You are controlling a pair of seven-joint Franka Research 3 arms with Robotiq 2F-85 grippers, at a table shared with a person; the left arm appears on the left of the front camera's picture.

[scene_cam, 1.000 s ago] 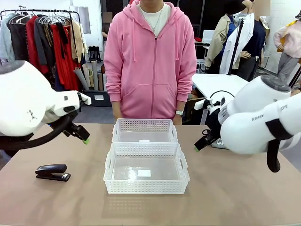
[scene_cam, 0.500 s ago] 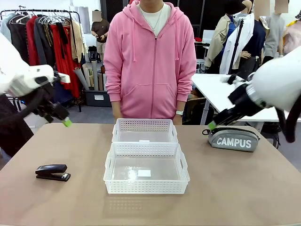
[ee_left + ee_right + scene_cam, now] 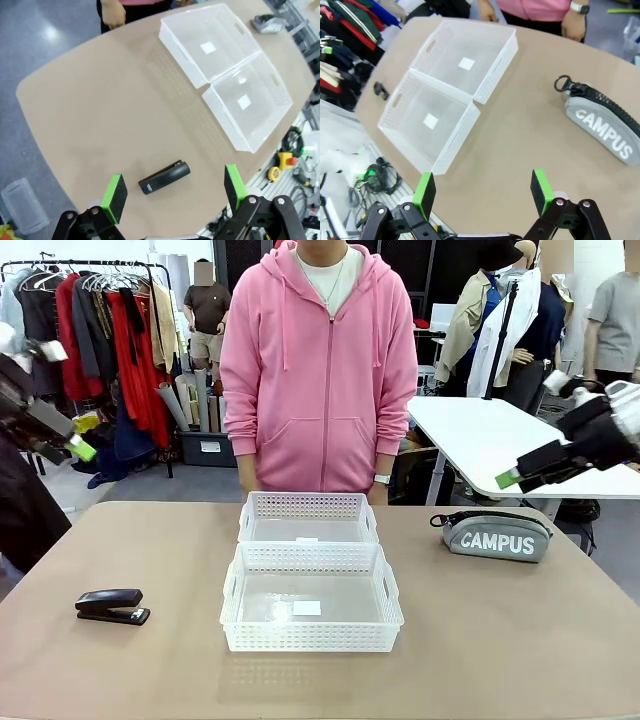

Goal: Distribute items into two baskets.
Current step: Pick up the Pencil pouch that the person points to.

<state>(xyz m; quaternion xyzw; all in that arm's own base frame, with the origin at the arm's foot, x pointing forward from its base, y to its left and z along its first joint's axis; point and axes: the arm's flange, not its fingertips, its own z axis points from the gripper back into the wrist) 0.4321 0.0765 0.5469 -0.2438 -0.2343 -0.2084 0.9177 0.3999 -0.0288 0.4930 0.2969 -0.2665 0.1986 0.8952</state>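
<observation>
The brown desk (image 3: 520, 640) spans the lower half of the front view, and a person in a pink hoodie (image 3: 318, 370) stands behind its far edge at top centre. In the middle of the desk sits the larger basket (image 3: 311, 638), with nothing in it but a white label on its floor. The smaller basket (image 3: 307, 506) touches its far long side and holds only a label as well. The grey CAMPUS pouch (image 3: 497, 536) lies on the desk at centre right, well apart from both baskets. The right hand (image 3: 508, 479) hangs above it at the right edge of the frame, its fingers spread wide with nothing between them. The left hand (image 3: 174, 194) is raised at the upper left edge, likewise wide open and holding nothing. The black stapler (image 3: 112, 606) rests on the desk at lower left, well apart from the baskets.
</observation>
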